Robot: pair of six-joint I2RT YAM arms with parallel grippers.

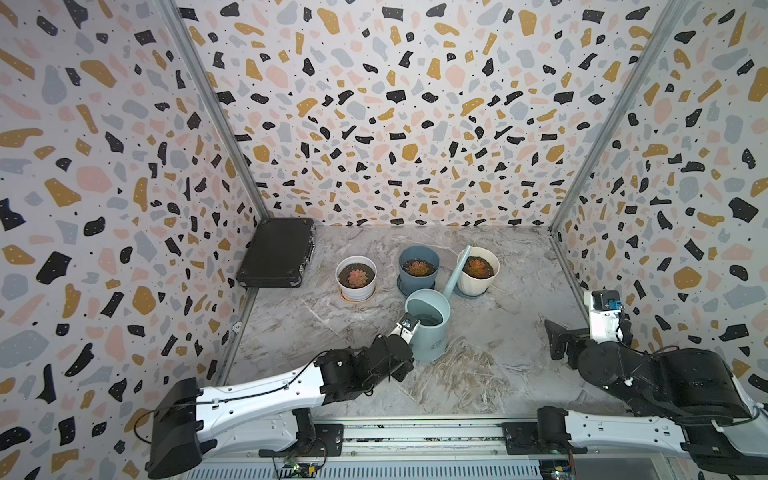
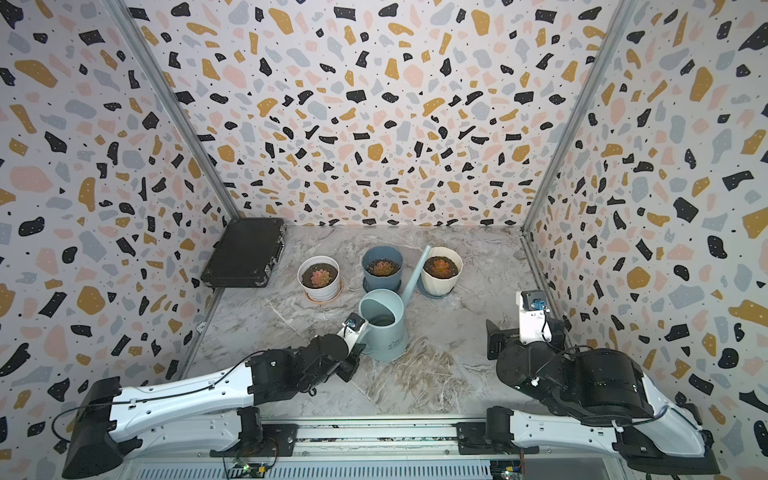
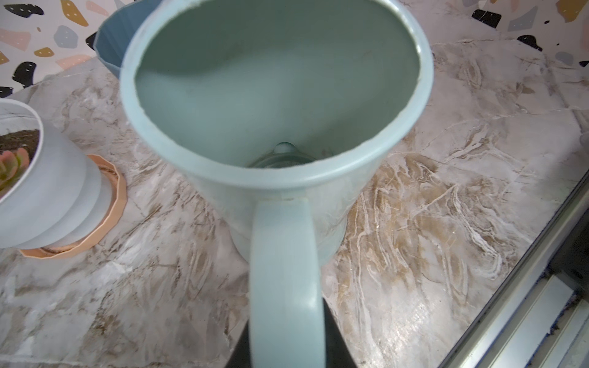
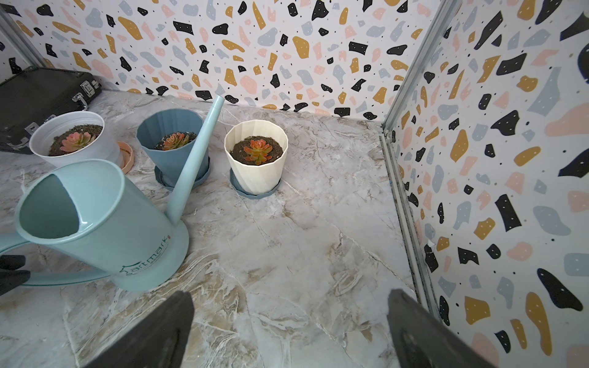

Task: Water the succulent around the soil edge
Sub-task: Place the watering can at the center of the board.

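- The left gripper (image 4: 12,270) is clenched on the watering can's (image 1: 428,324) handle (image 3: 283,270), so it can tip it.
- The can stands mid-table, spout (image 4: 196,156) aimed at the far pots (image 1: 419,268).
- The right gripper (image 4: 287,331) waits released, near right.

Left end effector (image 2: 360,337) clamped on watering can (image 2: 384,328) handle, spout by cream pot (image 2: 441,270), right end effector (image 2: 494,338) apart

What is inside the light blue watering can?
Inside the watering can only bare walls and a little of the bottom show, perhaps with some water. The near rim hides the rest.
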